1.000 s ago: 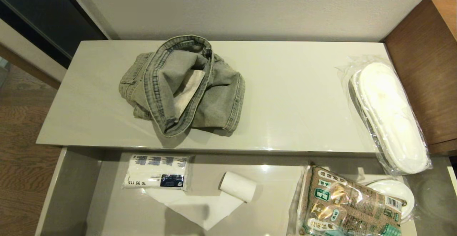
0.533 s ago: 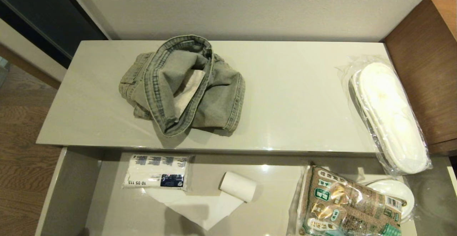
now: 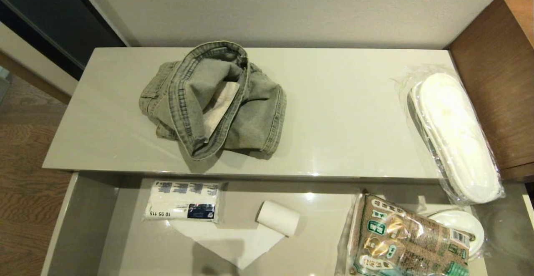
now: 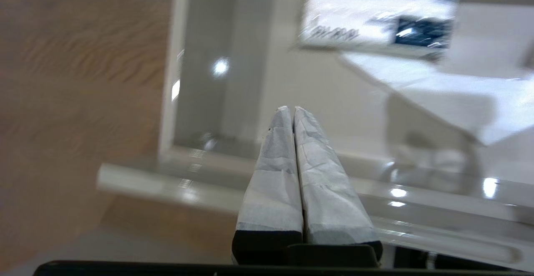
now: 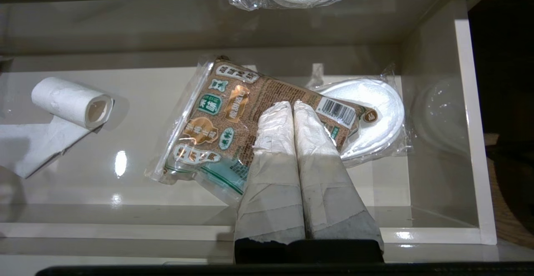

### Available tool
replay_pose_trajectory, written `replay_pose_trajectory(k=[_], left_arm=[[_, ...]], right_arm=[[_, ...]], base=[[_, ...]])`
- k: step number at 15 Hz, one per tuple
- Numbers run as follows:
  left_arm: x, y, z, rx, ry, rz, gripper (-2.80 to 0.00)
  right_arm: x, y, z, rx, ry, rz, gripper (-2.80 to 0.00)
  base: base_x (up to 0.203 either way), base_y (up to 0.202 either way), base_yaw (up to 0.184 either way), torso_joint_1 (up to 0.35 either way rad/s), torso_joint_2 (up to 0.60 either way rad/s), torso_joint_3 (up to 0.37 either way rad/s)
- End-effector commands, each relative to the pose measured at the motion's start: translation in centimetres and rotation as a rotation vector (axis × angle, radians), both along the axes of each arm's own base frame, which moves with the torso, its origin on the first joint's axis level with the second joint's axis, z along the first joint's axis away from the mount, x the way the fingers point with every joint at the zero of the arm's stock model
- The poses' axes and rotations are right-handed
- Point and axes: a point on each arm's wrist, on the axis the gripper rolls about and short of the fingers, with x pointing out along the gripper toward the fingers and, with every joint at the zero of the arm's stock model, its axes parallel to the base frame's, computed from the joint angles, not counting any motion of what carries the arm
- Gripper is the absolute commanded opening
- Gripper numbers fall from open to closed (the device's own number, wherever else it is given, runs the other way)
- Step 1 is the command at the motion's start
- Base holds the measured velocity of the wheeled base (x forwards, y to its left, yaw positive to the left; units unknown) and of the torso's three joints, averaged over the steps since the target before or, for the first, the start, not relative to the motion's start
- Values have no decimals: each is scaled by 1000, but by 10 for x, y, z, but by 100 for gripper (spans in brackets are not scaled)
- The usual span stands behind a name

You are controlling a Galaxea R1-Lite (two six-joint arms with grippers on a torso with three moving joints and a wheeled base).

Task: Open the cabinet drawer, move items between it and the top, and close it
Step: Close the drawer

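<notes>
The cabinet [image 3: 125,159] stood against the wall, a long low glossy beige-grey unit beside a taller brown wooden unit [image 3: 500,79] on the right. Its top [image 3: 342,113] carried two things well apart. The drawer [image 3: 79,226] was pulled out below the front edge, its glossy floor and left wall in plain sight.

On the left half of the top lay the denim garment [image 3: 217,100], crumpled in a heap with the waistband curled upward and a pale inner lining showing. At the far right end of the top lay the slippers [image 3: 454,138], white and flat in clear plastic wrap, their near end hanging over the front edge above the drawer.

Inside the drawer, a brown printed food bag [image 3: 409,238] lay at the right, partly over a wrapped white round pack [image 3: 463,224]. A white tissue pack [image 3: 183,201] with black print lay at the left, and a paper roll [image 3: 277,217] sat near the middle with a loose sheet trailing from it.

The left end effector [image 4: 294,109] hung above the drawer's front left corner, its taped fingers pressed together and empty. The right end effector [image 5: 292,105] hung above the food bag, its fingers likewise together, gripping nothing. Neither arm appeared in the head view.
</notes>
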Motion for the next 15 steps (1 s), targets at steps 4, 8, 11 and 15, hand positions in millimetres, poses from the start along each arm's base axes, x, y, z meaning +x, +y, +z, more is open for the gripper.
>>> replay_pose_trajectory(k=[4, 8, 11, 15], left_arm=[[-2, 2, -7, -29, 7, -257, -280], [-23, 3, -14, -44, -220, -180, -280], [-23, 3, -15, -73, -228, -158, -280], [-23, 3, -15, -73, -228, -158, -280]], right_arm=[[0, 0, 0, 0, -1, 0, -280], [0, 0, 0, 2, -1, 0, -280], [0, 0, 0, 2, -1, 0, -280], [0, 0, 0, 2, -1, 0, -280]], base=[[0, 0, 0, 0, 0, 0], [0, 0, 0, 0, 0, 0], [0, 0, 0, 0, 0, 0], [0, 0, 0, 0, 0, 0]])
